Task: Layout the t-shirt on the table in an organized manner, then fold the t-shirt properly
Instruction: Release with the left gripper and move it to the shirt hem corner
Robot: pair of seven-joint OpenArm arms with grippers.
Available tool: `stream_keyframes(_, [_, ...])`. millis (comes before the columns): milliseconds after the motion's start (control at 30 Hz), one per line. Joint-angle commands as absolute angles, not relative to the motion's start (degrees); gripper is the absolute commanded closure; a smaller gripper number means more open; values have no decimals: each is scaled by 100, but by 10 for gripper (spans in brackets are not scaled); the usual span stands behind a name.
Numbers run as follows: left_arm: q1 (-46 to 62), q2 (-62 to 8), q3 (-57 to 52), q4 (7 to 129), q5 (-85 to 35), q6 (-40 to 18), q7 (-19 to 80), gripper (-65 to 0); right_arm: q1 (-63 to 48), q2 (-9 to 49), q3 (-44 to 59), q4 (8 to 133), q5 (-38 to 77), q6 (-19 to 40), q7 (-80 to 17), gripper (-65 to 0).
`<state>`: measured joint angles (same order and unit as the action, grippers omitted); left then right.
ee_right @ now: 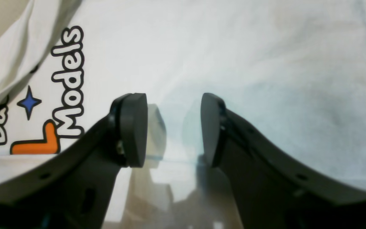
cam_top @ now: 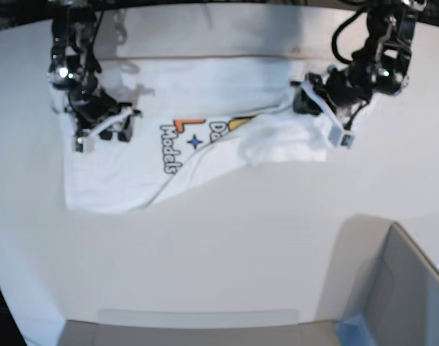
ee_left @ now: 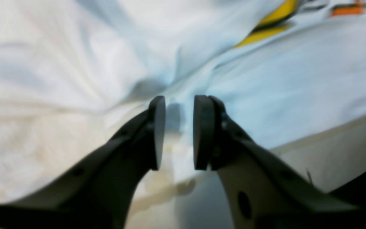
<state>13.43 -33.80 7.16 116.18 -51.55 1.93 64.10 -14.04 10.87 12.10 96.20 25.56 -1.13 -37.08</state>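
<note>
The white t-shirt (cam_top: 226, 94) lies on the far part of the white table (cam_top: 241, 245). A flap of cloth from its right side lies diagonally over part of the colourful print (cam_top: 187, 137). My left gripper (ee_left: 179, 98) hovers open over rumpled cloth (ee_left: 265, 95) near the shirt's edge, with nothing between its pads. In the base view it (cam_top: 321, 108) sits at the shirt's right end. My right gripper (ee_right: 173, 95) is open just above flat cloth (ee_right: 233, 63) beside the "Models" lettering (ee_right: 70, 82). In the base view it (cam_top: 104, 133) is at the shirt's left end.
A grey box (cam_top: 406, 288) with a blue edge (cam_top: 352, 328) stands at the table's near right corner. Bare tabletop stretches in front of the shirt. Both arms reach in from the far side.
</note>
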Motion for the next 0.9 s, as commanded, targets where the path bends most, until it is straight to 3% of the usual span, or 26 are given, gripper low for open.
stream_keyframes(0, [1270, -3512, 426, 11723, -5525, 198, 6264, -218, -1305, 1130, 1226, 9675, 2589, -84, -3635, -276])
stream_keyframes(100, [1121, -3521, -268, 11723, -6422, 198, 6220, -253, -1279, 1130, 1226, 9657, 2589, -84, -3635, -276])
stream_keyframes(200, [620, -3503, -391, 11688, -6519, 198, 6255, -258, -1279, 1130, 1226, 9657, 2589, -84, -3635, -276])
stream_keyframes(333, [-215, -3486, 338, 11231, -5965, 198, 6677, -305, -1279, 1130, 1226, 9657, 2589, -84, -3635, -276])
stream_keyframes(500, [-901, -3477, 1420, 10448, -5015, 207, 6747, -309, -1305, 1130, 1226, 9657, 2589, -84, -3635, -276])
stream_keyframes(867, [-919, -3327, 1552, 9270, -3864, 207, 6316, -309, -1358, 1121, 1226, 9657, 2589, -84, -3635, -276])
